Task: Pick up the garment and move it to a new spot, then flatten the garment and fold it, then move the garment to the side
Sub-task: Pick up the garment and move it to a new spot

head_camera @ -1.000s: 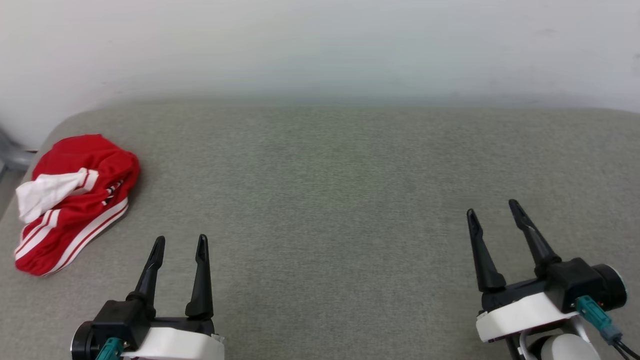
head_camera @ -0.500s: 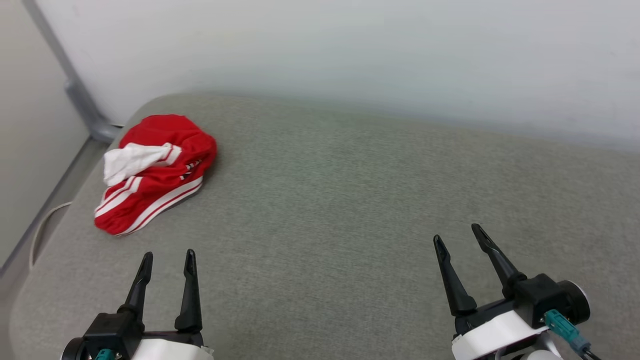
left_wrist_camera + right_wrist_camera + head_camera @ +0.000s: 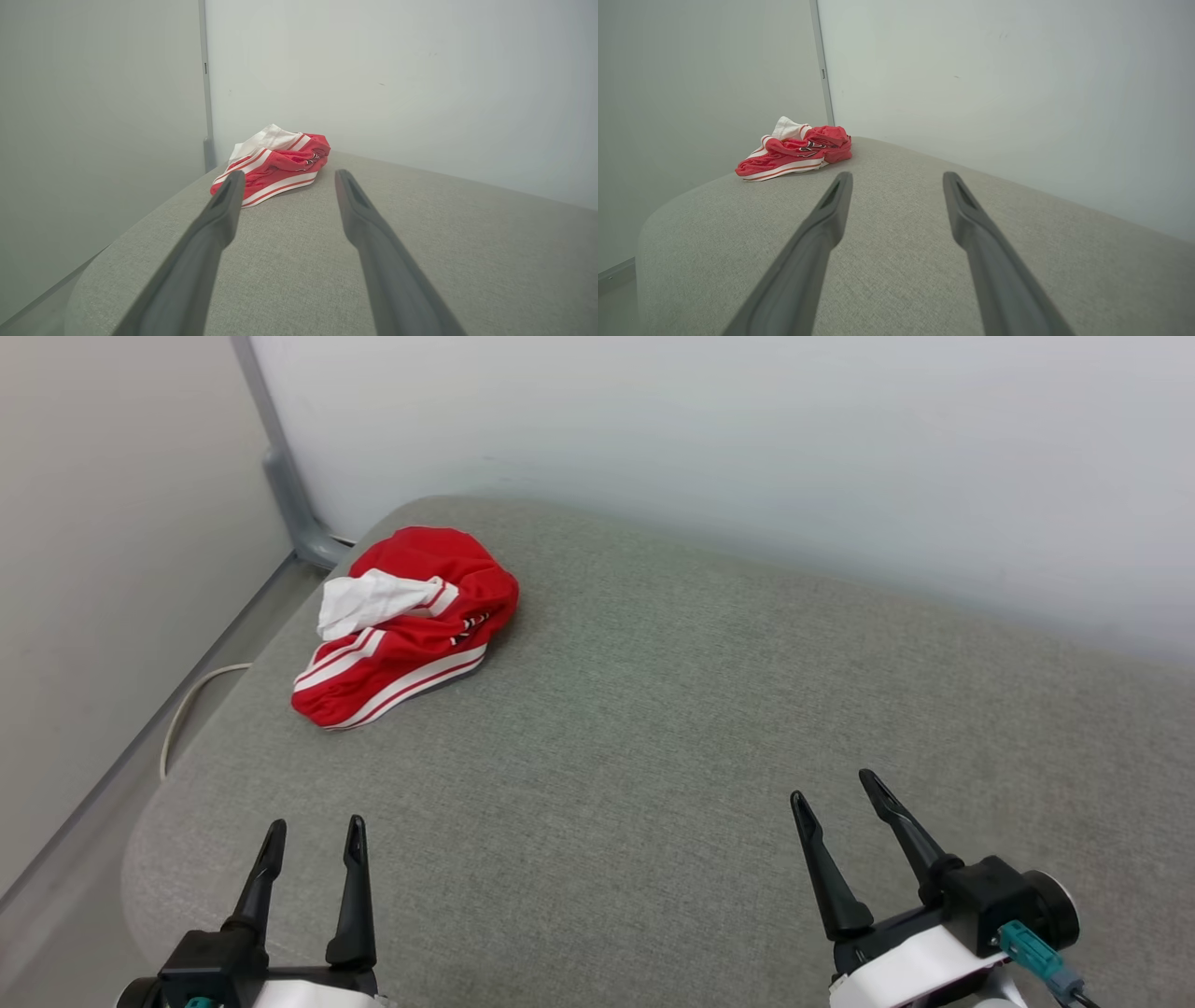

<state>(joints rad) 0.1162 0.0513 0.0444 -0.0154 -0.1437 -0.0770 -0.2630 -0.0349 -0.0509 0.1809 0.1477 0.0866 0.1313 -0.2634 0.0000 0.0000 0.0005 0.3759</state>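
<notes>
Turned to the left since the earlier frames is the whole robot; the garment (image 3: pixel 406 625) has not been shifted on the table (image 3: pixel 653 728). It is seen crumpled in a red heap near the far left corner, a white sleeve bunched on top and white stripes along its near edge. It is touched by neither gripper. The left gripper (image 3: pixel 316 823) is held at the near left edge, well apart from the garment, its fingers (image 3: pixel 219 219) spread and nothing between them. The right gripper (image 3: pixel 831 786) is held at the near right, fingers likewise spread and empty. A white cable (image 3: pixel 187 709) is seen on the floor beside the table's left edge.
</notes>
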